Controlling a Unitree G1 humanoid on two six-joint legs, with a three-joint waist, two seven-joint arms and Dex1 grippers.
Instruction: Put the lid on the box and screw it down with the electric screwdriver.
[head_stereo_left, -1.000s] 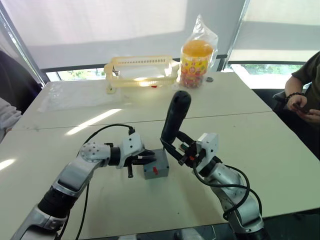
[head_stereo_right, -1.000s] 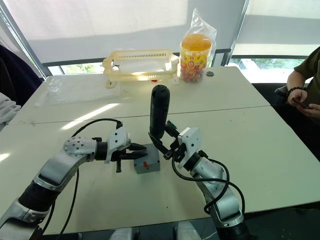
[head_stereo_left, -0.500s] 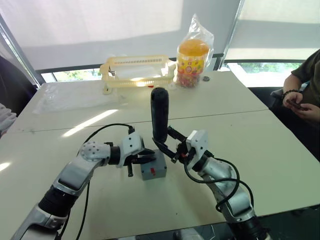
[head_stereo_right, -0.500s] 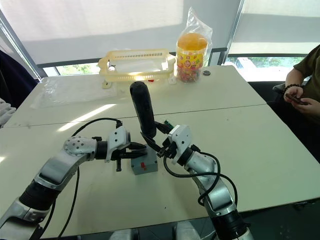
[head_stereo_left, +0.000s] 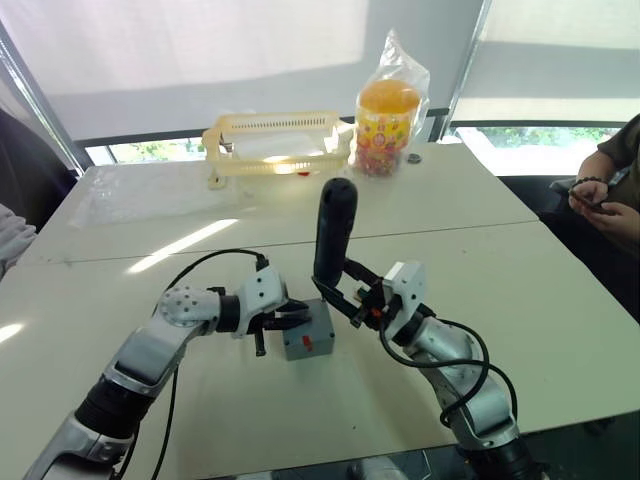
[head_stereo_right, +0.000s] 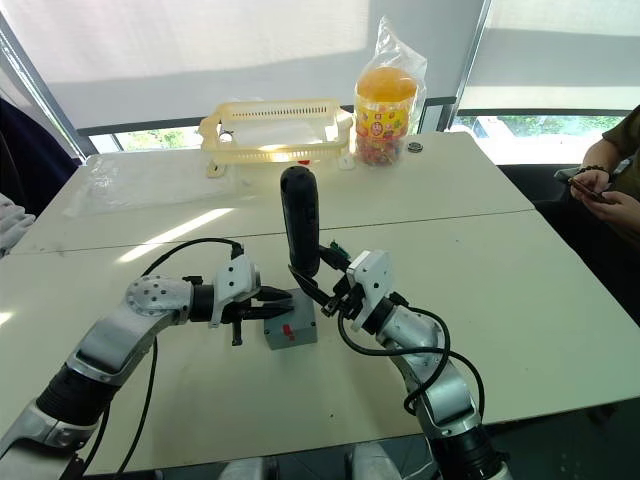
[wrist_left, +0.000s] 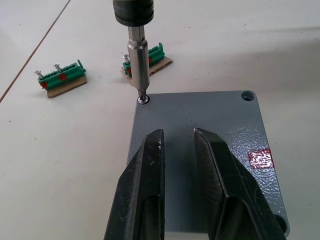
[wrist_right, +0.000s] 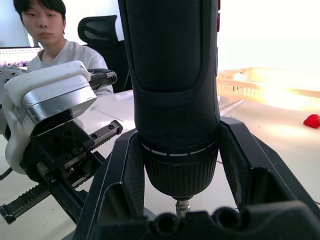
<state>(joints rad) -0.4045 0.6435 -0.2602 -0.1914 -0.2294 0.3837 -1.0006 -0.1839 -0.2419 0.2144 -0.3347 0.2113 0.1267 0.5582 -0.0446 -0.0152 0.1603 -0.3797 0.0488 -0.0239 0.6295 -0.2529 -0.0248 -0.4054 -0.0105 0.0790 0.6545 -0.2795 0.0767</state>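
- Right gripper (head_stereo_left: 352, 297) is clamped around the screwdriver (head_stereo_left: 333, 232), held upright, its bit in a corner screw of the lid (wrist_left: 200, 150) (seen plainly in the left wrist view).
- Left gripper (wrist_left: 177, 165) has its fingers a little apart, holding nothing, lying over the lid; whether they press it I cannot tell.
- The lid sits flush on the box (head_stereo_left: 307, 333), mid-table.
- Step in hand: driving that corner screw. Next calls for keeping the bit square, then shifting to another corner hole.
- Two green terminal blocks (wrist_left: 61, 78) lie just beyond.
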